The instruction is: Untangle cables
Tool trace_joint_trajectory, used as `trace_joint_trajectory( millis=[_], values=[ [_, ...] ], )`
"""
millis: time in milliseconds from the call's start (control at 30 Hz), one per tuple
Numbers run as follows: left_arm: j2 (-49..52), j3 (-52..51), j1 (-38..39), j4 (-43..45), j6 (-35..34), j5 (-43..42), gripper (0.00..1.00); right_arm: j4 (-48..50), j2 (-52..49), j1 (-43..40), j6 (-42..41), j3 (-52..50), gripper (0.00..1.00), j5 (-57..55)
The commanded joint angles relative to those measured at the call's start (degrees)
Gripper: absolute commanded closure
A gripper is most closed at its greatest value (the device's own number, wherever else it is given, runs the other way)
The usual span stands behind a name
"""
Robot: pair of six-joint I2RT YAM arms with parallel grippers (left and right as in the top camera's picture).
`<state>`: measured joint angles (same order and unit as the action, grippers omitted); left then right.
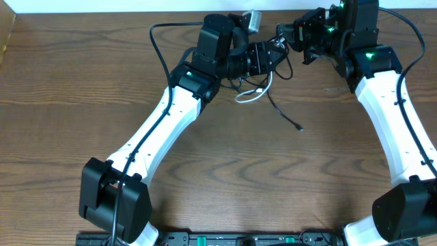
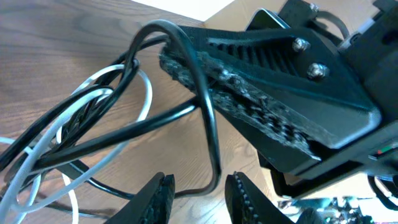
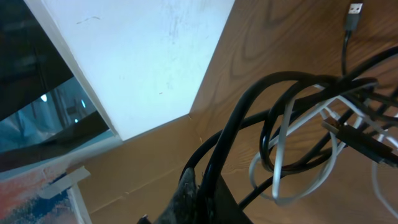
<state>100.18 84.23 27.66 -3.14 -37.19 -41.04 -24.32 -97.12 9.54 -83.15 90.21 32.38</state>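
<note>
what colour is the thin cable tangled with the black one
White cable; clearest in the left wrist view.

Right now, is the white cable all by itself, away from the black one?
No, the white cable weaves between loops of the black cable, crossing it in several spots.

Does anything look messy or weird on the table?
Yes. The black cable and white cable are looped through each other in a snarl near the far edge of the table, with one black plug end dangling loose above the wood.
</note>
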Motion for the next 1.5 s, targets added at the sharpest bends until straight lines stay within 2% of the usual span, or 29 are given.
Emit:
trace_joint_trajectory(
  millis=[0,300,467,767,867,900,1000,1033,1100,1200,1367,1467],
  values=[
    [0.0,0.4,0.1,0.3,3.7,-1.4,0.65,0.3,0.1,-0.2,0.1,1.0,0.99,1.7],
    [2.5,0.4,0.1,4.2,2.1,-1.4,0.64,0.1,0.1,-0.2,1.2,1.0,0.98,2.2],
    [2.6,0.4,0.2,4.8,1.1,3.0,0.64,0.0,0.1,-0.1,2.0,1.0,0.98,2.8],
    [4.3,0.4,2.6,7.3,0.7,5.1,0.64,-0.8,0.1,-0.1,2.2,1.0,0.99,3.2],
    [5.5,0.4,2.6,7.6,-1.4,5.1,0.64,-1.0,0.1,-0.1,2.7,1.0,0.99,3.2],
    [5.9,0.4,2.6,8.0,-1.7,5.1,0.67,-1.2,0.1,-0.1,2.7,1.0,0.98,3.2],
    [6.3,0.4,2.6,8.4,-1.7,5.5,0.91,-1.4,0.1,-0.2,4.0,1.0,0.99,3.1],
    [6.3,0.4,2.6,8.1,-1.7,5.5,0.93,-1.6,0.1,-0.2,4.9,1.0,0.98,3.1],
    [6.1,0.4,2.3,7.9,-1.6,4.7,0.92,-2.7,0.1,-0.3,7.7,1.0,0.99,2.8],
    [5.5,0.4,1.2,7.4,-1.0,-3.2,0.93,-6.2,0.1,-0.7,16.4,1.0,0.98,0.5],
    [3.6,0.4,-3.5,-2.0,1.2,-15.4,0.93,-13.6,0.1,-1.8,39.8,1.0,0.99,-1.6],
    [2.4,0.4,-6.9,-9.7,5.4,-16.8,0.92,-19.0,0.1,-2.0,50.9,0.9,0.99,-3.9]
  ],
)
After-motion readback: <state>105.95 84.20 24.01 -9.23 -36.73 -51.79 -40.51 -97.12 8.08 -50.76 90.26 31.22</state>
